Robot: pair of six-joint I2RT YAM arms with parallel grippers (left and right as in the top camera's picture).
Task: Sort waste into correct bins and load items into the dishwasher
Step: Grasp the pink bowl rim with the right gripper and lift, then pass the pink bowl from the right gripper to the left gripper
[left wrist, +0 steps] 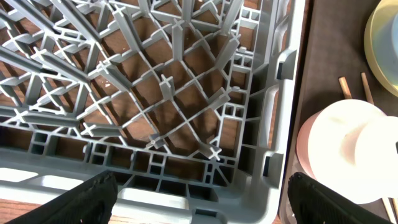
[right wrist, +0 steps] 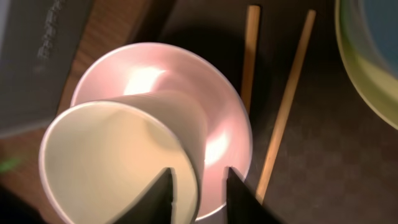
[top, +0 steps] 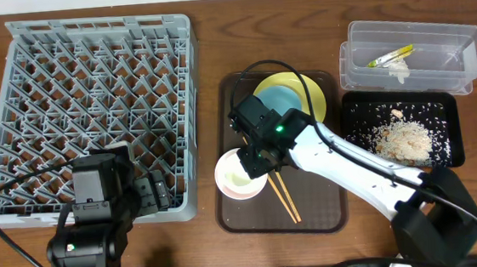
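The small white cup [right wrist: 118,155] lies tilted in the white bowl [right wrist: 211,99] on the brown serving tray [top: 322,216]. My right gripper [right wrist: 199,186] straddles the cup's wall, one finger inside and one outside, with a gap still showing, and it is closing. The wooden chopsticks [right wrist: 287,106] lie beside the bowl. The light-blue bowl [top: 280,103] sits on the pale-yellow plate [top: 312,93]. My left gripper [left wrist: 199,199] is open and empty over the near right corner of the grey dish rack [top: 90,85].
The clear tub [top: 462,43] at the back right holds the yellow-green wrapper [top: 390,56] and the white tissue [top: 399,70]. The black tray [top: 445,104] in front of it holds the rice-like crumbs [top: 403,142].
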